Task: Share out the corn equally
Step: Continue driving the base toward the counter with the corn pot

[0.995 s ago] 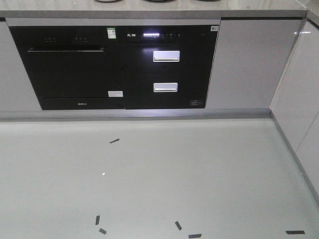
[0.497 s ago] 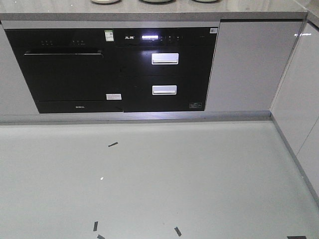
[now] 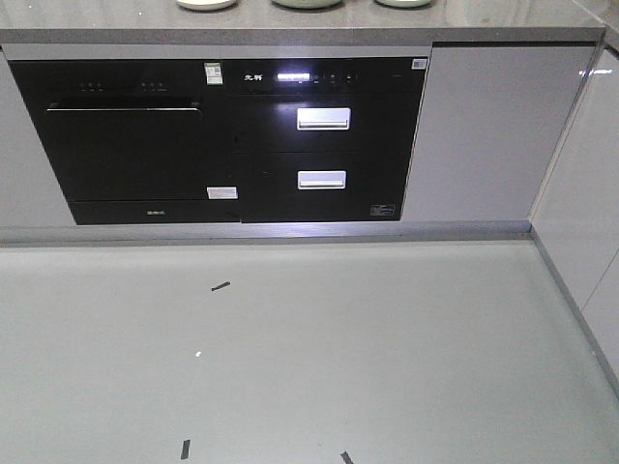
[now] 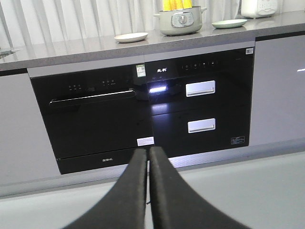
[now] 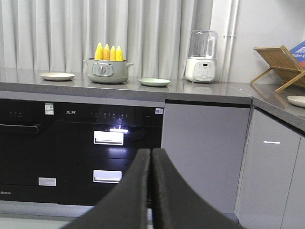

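Several yellow corn cobs stand upright in a grey-green pot on the grey counter; the left wrist view cuts the corn off at the top, above the pot. A pale plate lies left of the pot and a green plate lies right of it. My left gripper and right gripper are both shut on nothing, a little above counter height, out in front of the cabinets and far from the counter top.
Black built-in appliances fill the cabinet front under the counter. A blender stands right of the plates. On the right-hand side counter are a wooden dish rack and another plate. Tape marks dot the floor.
In the front view the cabinets and floor tape marks have slid down the frame, and the dish rims on the counter show more at the top edge.
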Available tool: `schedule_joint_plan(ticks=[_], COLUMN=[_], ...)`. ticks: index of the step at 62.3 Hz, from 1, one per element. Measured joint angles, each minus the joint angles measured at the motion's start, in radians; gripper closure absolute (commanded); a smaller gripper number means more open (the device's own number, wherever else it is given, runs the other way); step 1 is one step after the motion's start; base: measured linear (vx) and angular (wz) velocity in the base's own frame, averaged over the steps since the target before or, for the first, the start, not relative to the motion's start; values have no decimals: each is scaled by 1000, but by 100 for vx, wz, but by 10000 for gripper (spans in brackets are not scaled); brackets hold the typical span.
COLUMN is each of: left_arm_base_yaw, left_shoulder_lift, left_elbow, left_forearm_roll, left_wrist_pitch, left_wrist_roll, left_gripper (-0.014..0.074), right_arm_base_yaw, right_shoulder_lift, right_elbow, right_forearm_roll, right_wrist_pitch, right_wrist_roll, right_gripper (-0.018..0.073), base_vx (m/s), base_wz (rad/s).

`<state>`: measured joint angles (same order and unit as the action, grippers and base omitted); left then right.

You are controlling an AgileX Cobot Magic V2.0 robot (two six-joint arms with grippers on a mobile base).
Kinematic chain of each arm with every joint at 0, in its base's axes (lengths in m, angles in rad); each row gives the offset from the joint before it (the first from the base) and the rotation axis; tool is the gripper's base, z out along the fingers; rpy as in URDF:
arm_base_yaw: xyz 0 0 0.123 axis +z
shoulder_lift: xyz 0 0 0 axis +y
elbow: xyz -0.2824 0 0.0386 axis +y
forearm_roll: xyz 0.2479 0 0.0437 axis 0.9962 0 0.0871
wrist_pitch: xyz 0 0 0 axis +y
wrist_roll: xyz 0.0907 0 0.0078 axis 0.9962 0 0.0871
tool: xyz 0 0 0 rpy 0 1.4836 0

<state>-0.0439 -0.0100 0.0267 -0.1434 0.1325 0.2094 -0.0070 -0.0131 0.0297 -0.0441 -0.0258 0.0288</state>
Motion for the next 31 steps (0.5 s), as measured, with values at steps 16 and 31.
schedule_joint_plan(ticks=[16,31], left_arm_base_yaw=[0,0], left_shoulder_lift=[0,0], left_elbow=[0,0], left_forearm_roll=[0,0], left_wrist_pitch=[0,0], left_wrist_roll=[0,0], left_gripper=[603,603], right_arm_base_yaw=[0,0], right_shoulder_lift=[0,0], right_elbow=[0,0], right_forearm_roll=[0,0], right_wrist_pitch=[0,0], right_wrist_roll=[0,0], right_gripper=[564,564], base_vx=[4,3], base_wz=[0,1])
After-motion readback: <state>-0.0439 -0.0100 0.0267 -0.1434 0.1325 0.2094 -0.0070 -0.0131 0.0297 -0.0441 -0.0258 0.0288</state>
